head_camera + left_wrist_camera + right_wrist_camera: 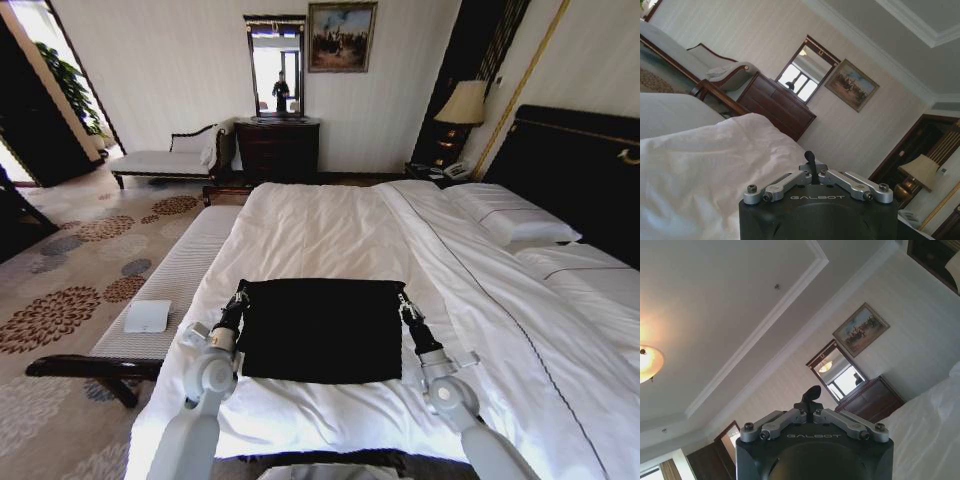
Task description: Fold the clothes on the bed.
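Garment: black T-shirt (pixel 322 328), hanging as a flat rectangle from both grippers over the white duvet (pixel 330 225) at the near side of the bed (pixel 560 165); lettering not visible.
Position: above the 6 o'clock region of the mattress, long edges running 9 to 3 o'clock.
Left gripper (pixel 237 300): at the shirt's 10 o'clock corner, fingers drawn together to one point in the wrist view; cloth is pinched.
Right gripper (pixel 406 303): at the 2 o'clock corner, fingers likewise closed together; cloth is pinched.
Handling (judgement): light, limp cotton; drapes, will not hold shape, may drag duvet if pinched deep.
Hold points (judgement): the two far corners, top layer only, lifted evenly.
Nearby: upholstered bench (pixel 165 300) at 9 o'clock.
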### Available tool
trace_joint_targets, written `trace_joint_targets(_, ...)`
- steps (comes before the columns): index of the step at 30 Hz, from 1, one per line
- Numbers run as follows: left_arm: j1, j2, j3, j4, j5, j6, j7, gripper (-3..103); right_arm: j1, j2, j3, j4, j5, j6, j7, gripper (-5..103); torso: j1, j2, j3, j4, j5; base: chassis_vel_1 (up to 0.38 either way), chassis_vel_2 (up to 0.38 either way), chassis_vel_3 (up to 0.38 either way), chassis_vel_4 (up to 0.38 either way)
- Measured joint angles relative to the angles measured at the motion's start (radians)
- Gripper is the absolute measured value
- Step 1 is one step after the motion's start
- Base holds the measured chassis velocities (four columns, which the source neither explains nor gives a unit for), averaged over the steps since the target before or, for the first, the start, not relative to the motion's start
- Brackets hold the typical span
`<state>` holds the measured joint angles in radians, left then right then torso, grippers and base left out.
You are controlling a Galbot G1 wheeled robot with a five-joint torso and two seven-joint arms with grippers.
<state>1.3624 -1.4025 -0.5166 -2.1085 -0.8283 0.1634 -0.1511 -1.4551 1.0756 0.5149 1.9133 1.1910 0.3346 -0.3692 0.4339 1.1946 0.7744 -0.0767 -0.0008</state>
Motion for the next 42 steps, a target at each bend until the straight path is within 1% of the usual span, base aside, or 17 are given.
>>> trace_joint_targets(1,0.0,0.0,0.0,0.0,0.0,0.0,0.0,0,0.0,0.0,0.0,0.0,0.0,0.0,0.0,1,0.0,0.0,0.0,0.0,0.0,0.0,0.0,0.0,0.0)
trace_joint_targets(5,0.091,0.011,-0.034,-0.094,0.007,-0.003,0.01,0,-0.071,0.029,0.042,0.095,-0.032,0.017,0.025,1,0.0,0.0,0.0,-0.0001,0.0,0.0,0.0,0.0,0.0)
trace_joint_targets(6,0.091,0.011,-0.034,-0.094,0.007,-0.003,0.01,0,-0.071,0.029,0.042,0.095,-0.032,0.017,0.025,1,0.0,0.0,0.0,-0.0001,0.0,0.0,0.0,0.0,0.0)
trace_joint_targets(10,0.171,0.024,-0.067,-0.2,0.013,-0.007,0.009,0,-0.175,0.063,0.079,0.204,-0.06,0.028,0.04,1,0.0,0.0,0.0,-0.0002,0.0,0.0,0.0,0.0,0.0)
trace_joint_targets(11,0.171,0.024,-0.067,-0.2,0.013,-0.007,0.009,0,-0.175,0.063,0.079,0.204,-0.06,0.028,0.04,1,0.0,0.0,0.0,-0.0002,0.0,0.0,0.0,0.0,0.0)
trace_joint_targets(15,0.23,0.036,-0.105,-0.3,0.009,-0.011,0.01,0,-0.245,0.096,0.12,0.289,-0.095,0.049,0.039,1,0.0,0.0,0.0,-0.0001,-0.0001,0.0,0.0,0.0,0.0)
trace_joint_targets(20,0.262,0.055,-0.158,-0.385,-0.015,-0.011,0.014,0,-0.267,0.12,0.159,0.355,-0.109,0.053,0.037,1,0.0,0.0,0.0,-0.0001,0.0001,0.0,0.0,0.0,0.0)
trace_joint_targets(25,0.277,0.051,-0.164,-0.402,-0.022,-0.011,0.013,0,-0.272,0.138,0.165,0.371,-0.129,0.055,0.042,1,0.0,0.0,0.0,-0.0001,0.0,0.0,0.0,0.0,0.0)
trace_joint_targets(29,0.293,0.038,-0.139,-0.402,0.002,-0.014,0.011,0,-0.282,0.15,0.162,0.372,-0.161,0.059,0.072,1,0.0,0.0,0.0,-0.0001,0.0001,0.0,0.0,0.0,0.0)
trace_joint_targets(32,0.323,0.032,-0.112,-0.4,0.041,-0.022,0.003,0,-0.337,0.148,0.163,0.398,-0.177,0.047,0.127,1,0.0,0.0,0.0,-0.0002,0.0002,0.0,0.0,0.0,0.0)
trace_joint_targets(34,0.362,0.032,-0.096,-0.399,0.066,-0.023,-0.011,0,-0.384,0.134,0.165,0.431,-0.187,0.035,0.185,1,0.0,0.0,0.0,-0.0003,0.0001,0.0,0.0,0.0,0.0)
trace_joint_targets(35,0.362,0.032,-0.096,-0.399,0.066,-0.023,-0.011,0,-0.384,0.134,0.165,0.431,-0.187,0.035,0.185,1,0.0,0.0,0.0,-0.0003,0.0001,0.0,0.0,0.0,0.0)
trace_joint_targets(37,0.396,0.034,-0.085,-0.397,0.085,-0.021,-0.027,0,-0.417,0.114,0.174,0.468,-0.203,0.026,0.252,1,0.0,0.0,0.0,-0.0002,0.0001,0.0,0.0,0.0,0.0)
trace_joint_targets(38,0.409,0.038,-0.083,-0.397,0.083,-0.011,-0.043,0,-0.424,0.097,0.182,0.491,-0.209,0.015,0.305,1,0.0,0.0,0.0,-0.0002,0.0001,0.0,0.0,0.0,0.0)
trace_joint_targets(39,0.413,0.044,-0.083,-0.396,0.076,0.0,-0.056,0,-0.424,0.083,0.186,0.51,-0.212,0.002,0.351,1,0.0,0.0,0.0,0.0,0.0001,0.0,0.0,0.0,0.0)
trace_joint_targets(40,0.413,0.044,-0.083,-0.396,0.076,0.0,-0.056,0,-0.424,0.083,0.186,0.51,-0.212,0.002,0.351,1,0.0,0.0,0.0,0.0,0.0001,0.0,0.0,0.0,0.0)
trace_joint_targets(42,0.406,0.06,-0.083,-0.395,0.054,0.024,-0.082,0,-0.41,0.054,0.188,0.542,-0.211,-0.039,0.441,1,0.0,0.0,0.0,0.0,0.0001,0.0,0.0,0.0,0.0)
